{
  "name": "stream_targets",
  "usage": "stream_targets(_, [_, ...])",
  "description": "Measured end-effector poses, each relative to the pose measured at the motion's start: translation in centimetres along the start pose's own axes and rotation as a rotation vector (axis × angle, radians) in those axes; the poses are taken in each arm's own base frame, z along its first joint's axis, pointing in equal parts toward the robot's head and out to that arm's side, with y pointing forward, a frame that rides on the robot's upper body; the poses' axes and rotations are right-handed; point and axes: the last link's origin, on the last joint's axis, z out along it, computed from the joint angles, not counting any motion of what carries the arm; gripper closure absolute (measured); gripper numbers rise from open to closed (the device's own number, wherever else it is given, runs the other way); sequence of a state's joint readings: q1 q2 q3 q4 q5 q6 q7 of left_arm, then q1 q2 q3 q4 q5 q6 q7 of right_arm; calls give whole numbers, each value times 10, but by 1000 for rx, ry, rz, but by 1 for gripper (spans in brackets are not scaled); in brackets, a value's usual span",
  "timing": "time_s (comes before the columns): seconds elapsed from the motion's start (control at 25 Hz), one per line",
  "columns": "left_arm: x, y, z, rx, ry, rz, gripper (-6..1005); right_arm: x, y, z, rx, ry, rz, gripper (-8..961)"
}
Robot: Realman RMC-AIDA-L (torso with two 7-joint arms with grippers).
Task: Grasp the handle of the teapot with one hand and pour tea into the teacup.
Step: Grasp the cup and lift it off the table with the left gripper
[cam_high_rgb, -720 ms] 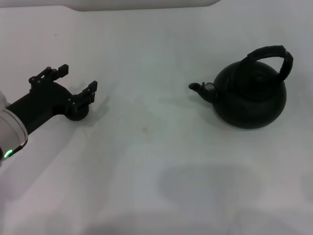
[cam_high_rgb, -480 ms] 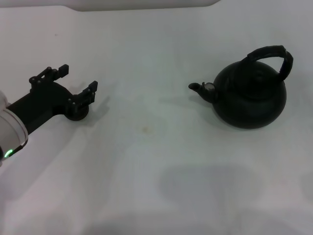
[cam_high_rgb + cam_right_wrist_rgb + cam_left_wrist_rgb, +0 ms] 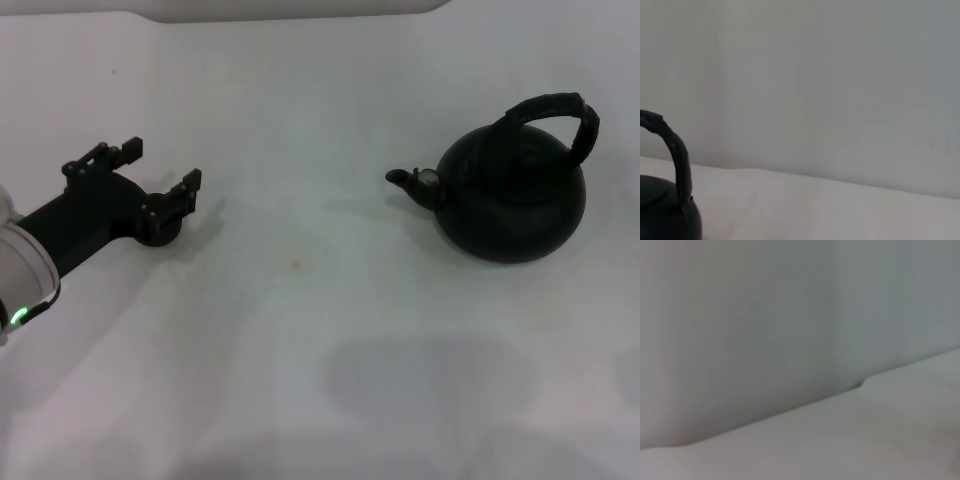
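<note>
At 9 o'clock on the white table (image 3: 300, 330), nearest the robot, left gripper (image 3: 160, 172) sits low with fingers spread wide, holding nothing; a small dark round thing under it is probably the teacup (image 3: 160, 233), mostly hidden. Farther off at 2 o'clock the teapot (image 3: 512, 200) stands upright, spout toward 9 o'clock, handle (image 3: 560, 110) free. Right gripper out of view, not holding the teapot, open or closed unknown. Nothing done yet: grasp and pour both remain.
</note>
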State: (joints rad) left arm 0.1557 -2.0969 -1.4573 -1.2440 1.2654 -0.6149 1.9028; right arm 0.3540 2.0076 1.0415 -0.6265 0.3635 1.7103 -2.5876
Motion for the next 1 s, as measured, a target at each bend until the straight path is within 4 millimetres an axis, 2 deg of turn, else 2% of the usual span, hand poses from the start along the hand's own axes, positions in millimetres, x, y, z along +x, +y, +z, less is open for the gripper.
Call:
stream_targets(0.28, [7,12,-11,-51,-73,10,205,3,-2,3,11,13,5,112])
stream_targets(0.48, [15,10,-26,-58,-104,-57,203,6,-2,6,19,24,9,112])
stream_targets(0.72, [25,-13,-35,-2,-212,-149,201,10,0,12,16,42,-2,112])
stream_targets(1.0, [55,-45,-33,6,-319,-287,202,14,2,15,13,53,6,113])
